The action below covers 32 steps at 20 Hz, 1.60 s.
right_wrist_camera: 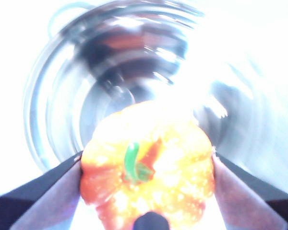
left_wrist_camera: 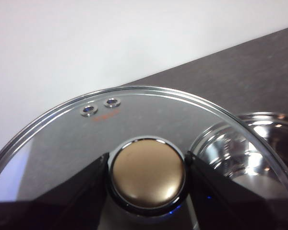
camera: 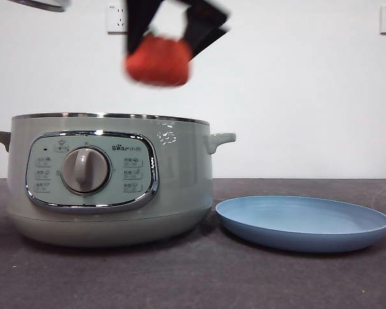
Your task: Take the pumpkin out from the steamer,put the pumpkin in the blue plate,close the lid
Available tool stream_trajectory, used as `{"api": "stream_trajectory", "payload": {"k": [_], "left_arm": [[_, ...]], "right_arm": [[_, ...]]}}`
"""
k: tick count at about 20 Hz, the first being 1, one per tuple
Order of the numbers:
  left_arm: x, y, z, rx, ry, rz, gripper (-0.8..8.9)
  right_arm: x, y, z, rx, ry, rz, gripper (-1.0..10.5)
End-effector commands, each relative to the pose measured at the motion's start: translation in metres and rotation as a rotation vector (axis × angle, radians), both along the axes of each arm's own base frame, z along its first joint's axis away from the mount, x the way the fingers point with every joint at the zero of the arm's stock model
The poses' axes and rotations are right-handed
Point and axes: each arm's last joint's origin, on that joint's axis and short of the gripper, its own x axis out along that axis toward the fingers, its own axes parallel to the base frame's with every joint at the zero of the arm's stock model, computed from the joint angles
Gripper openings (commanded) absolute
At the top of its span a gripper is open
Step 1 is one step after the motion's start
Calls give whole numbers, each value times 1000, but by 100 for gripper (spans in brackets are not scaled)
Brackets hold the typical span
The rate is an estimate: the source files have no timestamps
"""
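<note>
Orange pumpkin (camera: 157,60) is held clamped by the right gripper (camera: 174,29) above the steamer (camera: 180,174), the lid (left_wrist_camera: 149,120) is gripped by its knob in the left gripper (left_wrist_camera: 148,179), and a sideways carry to the blue plate (camera: 302,222) is judged next.

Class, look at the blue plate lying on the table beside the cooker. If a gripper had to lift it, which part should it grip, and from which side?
Probably the blue plate is best taken by its low rim on the side away from the cooker, one jaw above and one under. It lies flat and wide, too broad to span, and nothing stands on that side.
</note>
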Motion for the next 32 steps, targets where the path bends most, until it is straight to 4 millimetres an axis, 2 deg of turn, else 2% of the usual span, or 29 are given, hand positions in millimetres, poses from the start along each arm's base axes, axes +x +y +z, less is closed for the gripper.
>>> {"api": "stream_trajectory", "payload": {"k": [1, 3, 6, 9, 11, 13, 16, 20, 23, 27, 28, 32], "left_arm": [[3, -4, 10, -54, -75, -71, -12], [11, -9, 11, -78, -78, -121, -12], [16, -13, 10, -98, -77, -150, -12], [20, -15, 8, -109, -62, -165, -12], [20, -15, 8, -108, -61, -166, -12], [20, -16, 8, -112, -60, -177, -12], [20, -16, 8, -115, -57, -188, -12], [20, -16, 8, -117, -55, -198, -12], [20, -17, 8, -121, -53, -211, -12], [20, -17, 8, -120, -53, -211, -12], [20, -17, 8, -120, -53, -211, -12], [20, -17, 8, -120, -53, -211, -12]], "right_arm": [[-8, -42, 25, -11, 21, -92, -12], [-12, -78, 37, -26, 80, -212, -12], [-21, -111, 38, -99, 58, -393, -12], [-35, -133, 22, -152, -39, -574, -12], [-43, -140, 4, -108, -78, -604, -12], [-48, -143, -17, -57, -113, -613, -12], [-44, -140, -56, -41, -106, -610, -12], [-28, -128, -105, -6, -37, -555, -11], [-11, -119, -132, -47, 3, -552, 5], [1, -111, -164, -117, 70, -550, 16], [3, -111, -169, -130, 82, -550, 67], [5, -110, -177, -145, 106, -560, 462]]}}
